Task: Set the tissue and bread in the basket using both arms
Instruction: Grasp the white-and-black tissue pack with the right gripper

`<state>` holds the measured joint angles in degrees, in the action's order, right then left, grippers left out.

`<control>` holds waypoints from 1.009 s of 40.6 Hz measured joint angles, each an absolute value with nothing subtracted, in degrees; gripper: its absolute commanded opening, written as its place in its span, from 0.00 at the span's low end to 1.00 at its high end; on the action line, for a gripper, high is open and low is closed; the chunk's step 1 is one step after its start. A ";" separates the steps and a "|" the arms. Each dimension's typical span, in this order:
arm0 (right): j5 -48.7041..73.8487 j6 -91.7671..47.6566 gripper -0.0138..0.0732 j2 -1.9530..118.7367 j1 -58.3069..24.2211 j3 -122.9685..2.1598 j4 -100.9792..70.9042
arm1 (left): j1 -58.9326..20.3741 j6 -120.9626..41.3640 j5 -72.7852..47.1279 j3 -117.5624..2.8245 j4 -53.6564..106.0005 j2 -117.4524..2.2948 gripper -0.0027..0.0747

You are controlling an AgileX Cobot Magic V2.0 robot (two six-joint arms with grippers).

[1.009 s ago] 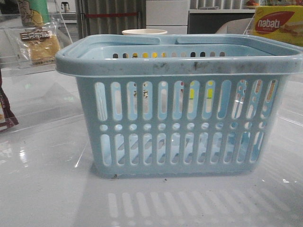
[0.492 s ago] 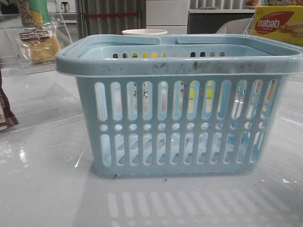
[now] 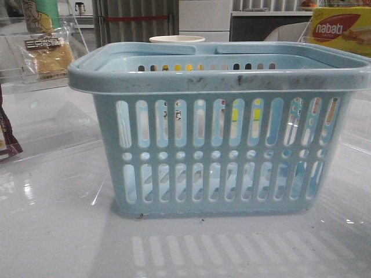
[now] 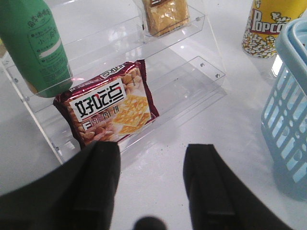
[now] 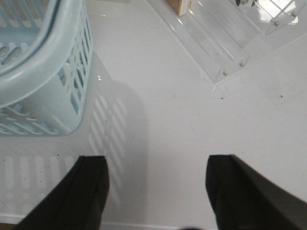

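Note:
The light-blue basket [image 3: 220, 133] fills the middle of the front view; it also shows in the left wrist view [image 4: 290, 100] and the right wrist view [image 5: 43, 62]. The bread [image 3: 49, 55], a clear packet with a golden slice, stands on a clear acrylic shelf at the far left; its lower part shows in the left wrist view [image 4: 165, 14]. The tissue is out of view. My left gripper [image 4: 152, 158] is open and empty over the table in front of the shelf. My right gripper [image 5: 156, 177] is open and empty over bare table beside the basket. Neither gripper shows in the front view.
A dark brown snack bag [image 4: 108, 108] leans on the lower step of the left acrylic shelf [image 4: 192, 72], a green bottle [image 4: 33, 45] above it. A popcorn cup [image 4: 268, 26] stands behind the basket. A yellow-red nabati box [image 3: 342, 29] is far right. Another acrylic shelf [image 5: 225, 33] is on the right.

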<state>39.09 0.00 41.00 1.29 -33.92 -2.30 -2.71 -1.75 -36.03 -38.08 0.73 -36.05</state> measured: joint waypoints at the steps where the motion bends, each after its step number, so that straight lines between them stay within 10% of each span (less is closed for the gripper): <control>1: 38.87 0.46 0.78 42.13 1.86 -34.14 -2.30 | -2.71 -1.75 -36.03 -38.08 0.73 -36.05 0.45; 41: 42.84 1.30 0.78 94.90 12.55 -81.23 -0.48 | -2.71 -1.75 -36.03 -38.08 0.73 -36.05 0.15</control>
